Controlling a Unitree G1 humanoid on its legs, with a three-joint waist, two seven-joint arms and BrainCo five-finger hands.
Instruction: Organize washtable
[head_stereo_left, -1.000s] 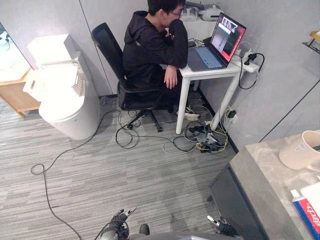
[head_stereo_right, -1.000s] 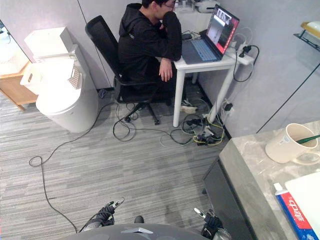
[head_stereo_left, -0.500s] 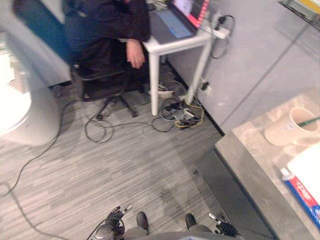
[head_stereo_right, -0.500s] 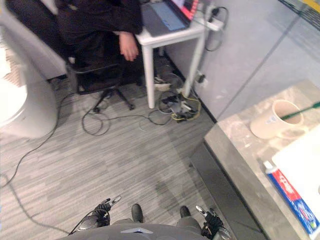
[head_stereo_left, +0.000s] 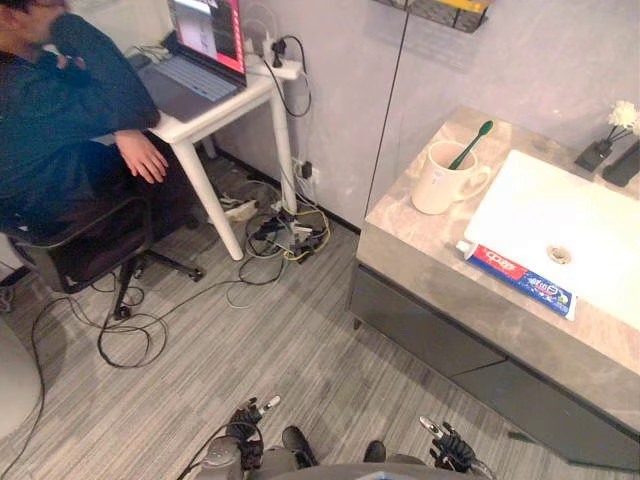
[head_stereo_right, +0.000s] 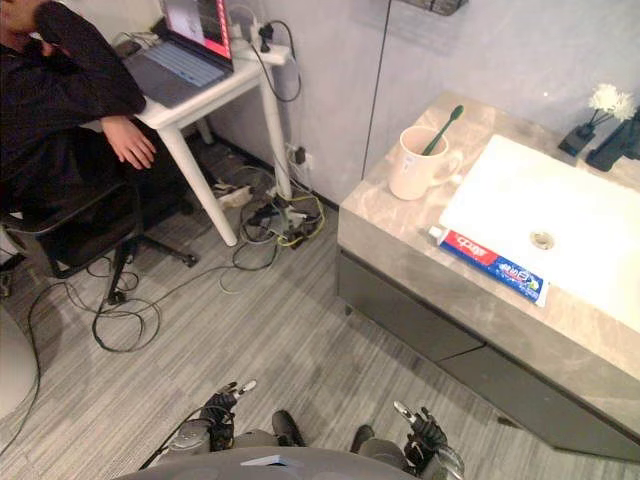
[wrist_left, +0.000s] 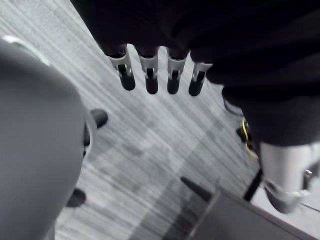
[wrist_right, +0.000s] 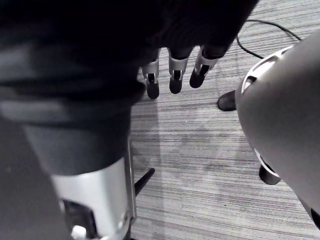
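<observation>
At the right of the frame, the washtable (head_stereo_left: 420, 245) carries a cream mug (head_stereo_left: 436, 182) holding 1 green toothbrush (head_stereo_left: 471, 143), and a toothpaste tube (head_stereo_left: 518, 280) lies just beside the white basin (head_stereo_left: 535, 205). The left hand (head_stereo_left: 248, 415) and right hand (head_stereo_left: 447, 447) hang at the bottom edge, fingers loosely straight, holding nothing.

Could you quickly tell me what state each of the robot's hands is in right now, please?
Left hand: open, fingers straight, holding nothing.
Right hand: open, fingers straight, holding nothing.
</observation>
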